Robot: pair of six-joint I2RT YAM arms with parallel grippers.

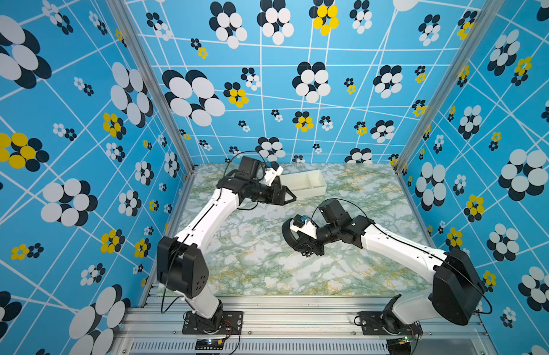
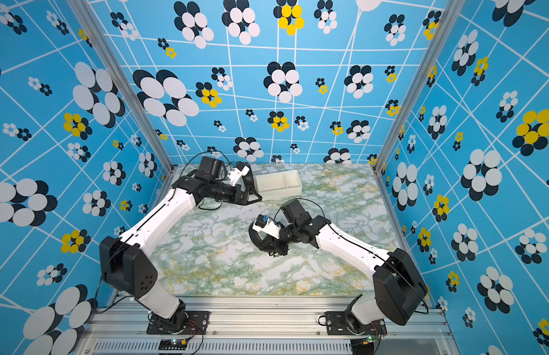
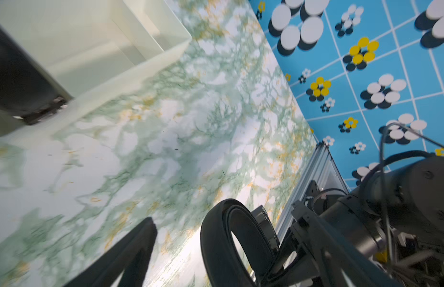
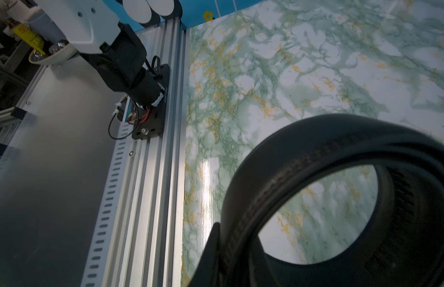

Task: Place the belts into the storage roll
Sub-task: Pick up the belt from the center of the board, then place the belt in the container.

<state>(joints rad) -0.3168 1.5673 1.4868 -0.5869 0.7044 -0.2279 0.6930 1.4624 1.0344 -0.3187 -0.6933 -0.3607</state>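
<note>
R gripper (image 1: 294,242): jaws clamped on a black belt (image 1: 286,233) wound into a round coil, standing on edge. Posn: over the marble-pattern tabletop (image 1: 261,264), approx. mid-table; contact w/ the surface cannot be told. In the right wrist view the belt (image 4: 315,139) fills the near field, several turns visible, table seen through its centre.

L gripper (image 2: 251,190): jaws spread wide, nothing between them. One finger (image 3: 134,248) is over bare table; the other overlaps the near end of the storage tray (image 1: 310,184).

Tray: cream-white, w/ inner dividers, on the table toward the back wall (image 1: 298,107), well apart from the held belt. Tray end behind L gripper: hidden.
</note>
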